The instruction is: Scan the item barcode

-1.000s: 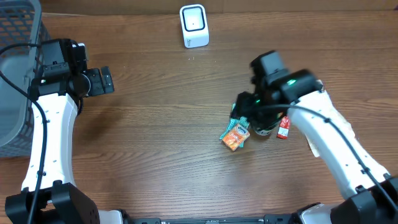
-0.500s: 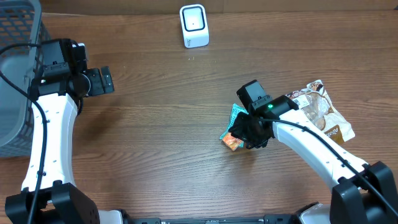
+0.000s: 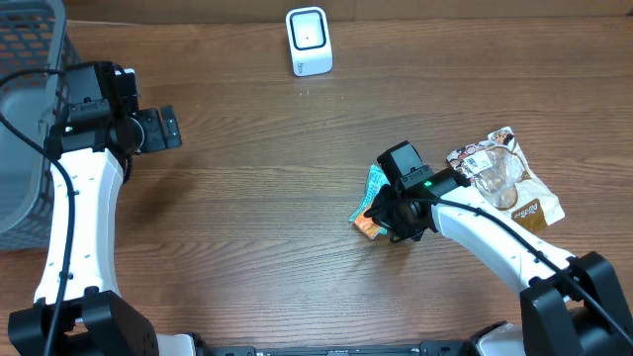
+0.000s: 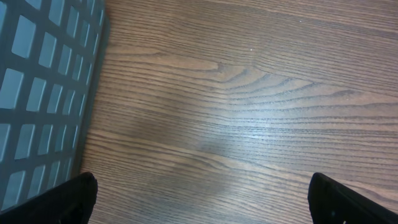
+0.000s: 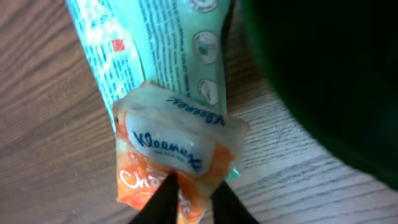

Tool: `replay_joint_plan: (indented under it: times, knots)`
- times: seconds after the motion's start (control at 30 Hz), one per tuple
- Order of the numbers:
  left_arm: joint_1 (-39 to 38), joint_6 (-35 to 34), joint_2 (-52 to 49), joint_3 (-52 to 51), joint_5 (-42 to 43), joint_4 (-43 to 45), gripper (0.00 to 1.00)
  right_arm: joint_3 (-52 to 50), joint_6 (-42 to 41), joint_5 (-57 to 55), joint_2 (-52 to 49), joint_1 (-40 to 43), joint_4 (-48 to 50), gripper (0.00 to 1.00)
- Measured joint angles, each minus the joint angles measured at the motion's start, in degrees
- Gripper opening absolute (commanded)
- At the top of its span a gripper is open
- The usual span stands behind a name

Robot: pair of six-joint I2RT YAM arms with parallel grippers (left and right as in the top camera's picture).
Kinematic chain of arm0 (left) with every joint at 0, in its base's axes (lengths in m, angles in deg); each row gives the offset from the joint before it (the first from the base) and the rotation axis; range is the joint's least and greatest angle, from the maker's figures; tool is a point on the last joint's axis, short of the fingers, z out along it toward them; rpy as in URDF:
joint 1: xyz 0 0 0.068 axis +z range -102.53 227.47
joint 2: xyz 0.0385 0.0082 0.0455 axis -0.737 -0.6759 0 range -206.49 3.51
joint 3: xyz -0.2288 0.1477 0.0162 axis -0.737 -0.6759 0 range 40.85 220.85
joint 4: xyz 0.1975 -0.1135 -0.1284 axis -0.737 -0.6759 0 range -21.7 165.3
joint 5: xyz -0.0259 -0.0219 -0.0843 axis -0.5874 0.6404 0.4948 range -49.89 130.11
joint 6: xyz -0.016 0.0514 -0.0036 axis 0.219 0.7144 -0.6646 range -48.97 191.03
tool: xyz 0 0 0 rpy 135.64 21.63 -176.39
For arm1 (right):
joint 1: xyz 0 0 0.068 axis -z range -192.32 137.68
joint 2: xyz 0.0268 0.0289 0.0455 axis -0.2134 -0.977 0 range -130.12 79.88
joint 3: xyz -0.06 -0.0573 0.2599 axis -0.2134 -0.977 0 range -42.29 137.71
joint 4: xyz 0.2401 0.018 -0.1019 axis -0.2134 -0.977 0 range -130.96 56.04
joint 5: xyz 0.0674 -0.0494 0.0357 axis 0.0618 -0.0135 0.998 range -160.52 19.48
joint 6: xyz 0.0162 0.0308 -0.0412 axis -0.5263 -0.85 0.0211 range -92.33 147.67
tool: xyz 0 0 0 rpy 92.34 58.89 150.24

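Wood-grain table [image 3: 247,218] carries everything here. The orange-and-white tissue pack [image 5: 177,146], the item at hand, lies right of the table's centre in the overhead view, resting partly on a teal packet [image 5: 168,43] whose printed face runs up and away from it. The right gripper [image 5: 193,202] is down over this pack: in the right wrist view its 2 fingers [image 5: 163,202] stand narrow, close together, with the pack's orange end caught between them. A dark green mass fills the upper right of that view, too blurred to name. Further right, apart from the pack, a crinkled brown-and-white snack bag [image 3: 504,178] lies flat beside the right arm. The white scanner [image 3: 308,42] stands at the far edge of the table, well away from the pack. The left gripper [image 3: 163,129] hangs over bare wood at the left, its jaws spread wide with nothing between them; in the left wrist view only the 2 tips show in the lower corners. A grey mesh basket [image 3: 25,119] sits at the table's left edge, just beside that arm.
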Motion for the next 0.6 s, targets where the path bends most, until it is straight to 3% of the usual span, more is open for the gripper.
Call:
replay_joint_plan:
  times: [0.07, 0.43, 0.6]
  knots:
    - [0.0, 0.0, 0.0, 0.0, 0.0, 0.0, 1.00, 0.0, -0.1, -0.4, 0.0, 0.0, 0.2, 0.04]
    - [0.0, 0.0, 0.0, 0.0, 0.0, 0.0, 1.00, 0.9, 2.4, 0.6, 0.0, 0.0, 0.9, 0.04]
    - [0.0, 0.0, 0.0, 0.0, 0.0, 0.0, 1.00, 4.5, 7.1, 10.0, 0.0, -0.2, 12.6, 0.04]
